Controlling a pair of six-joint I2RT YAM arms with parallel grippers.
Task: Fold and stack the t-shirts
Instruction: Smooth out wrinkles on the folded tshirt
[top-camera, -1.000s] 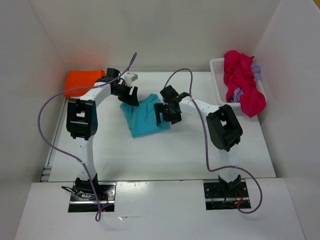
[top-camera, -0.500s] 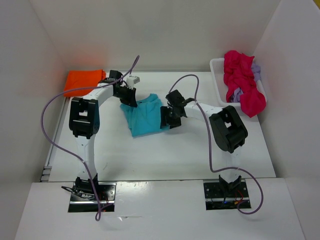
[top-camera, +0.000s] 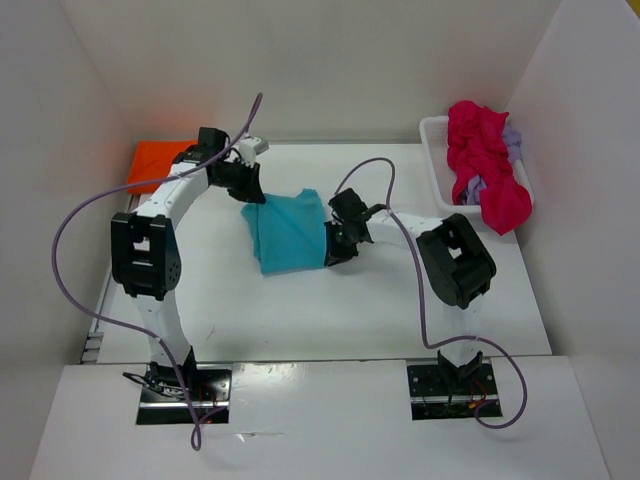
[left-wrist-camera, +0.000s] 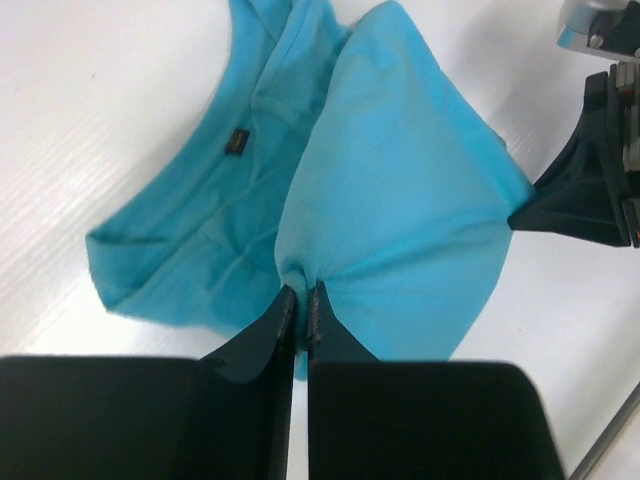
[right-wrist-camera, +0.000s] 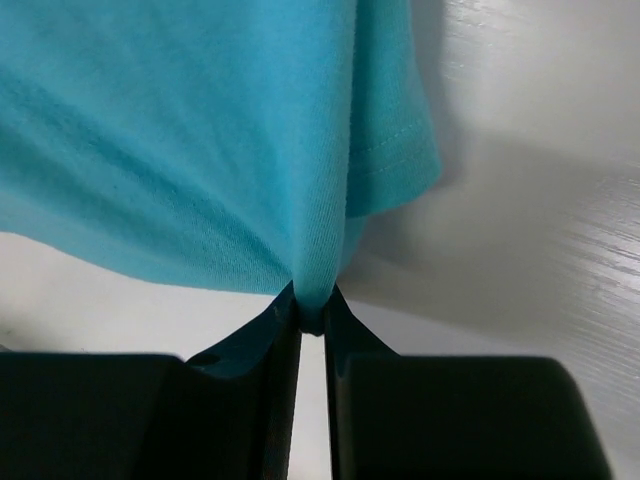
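A turquoise t-shirt (top-camera: 288, 230) lies mid-table, partly lifted between both arms. My left gripper (top-camera: 247, 190) is shut on its far left edge; the left wrist view shows the cloth (left-wrist-camera: 400, 200) pinched between the jaws at my left gripper (left-wrist-camera: 302, 300), with the collar and label (left-wrist-camera: 236, 143) lying below. My right gripper (top-camera: 335, 248) is shut on the shirt's right edge; in the right wrist view the fabric (right-wrist-camera: 200, 150) bunches into my right gripper (right-wrist-camera: 312, 305). An orange folded t-shirt (top-camera: 155, 160) lies at the far left. More t-shirts, pink (top-camera: 485, 160) and lilac, fill a white basket (top-camera: 435, 135).
White walls close in the table on the left, back and right. Purple cables loop from both arms over the table. The basket stands against the right wall at the back.
Both grippers have closed on the turquoise shirt's edges. The left arm has risen, and the shirt's upper layer now stretches between the two grippers.
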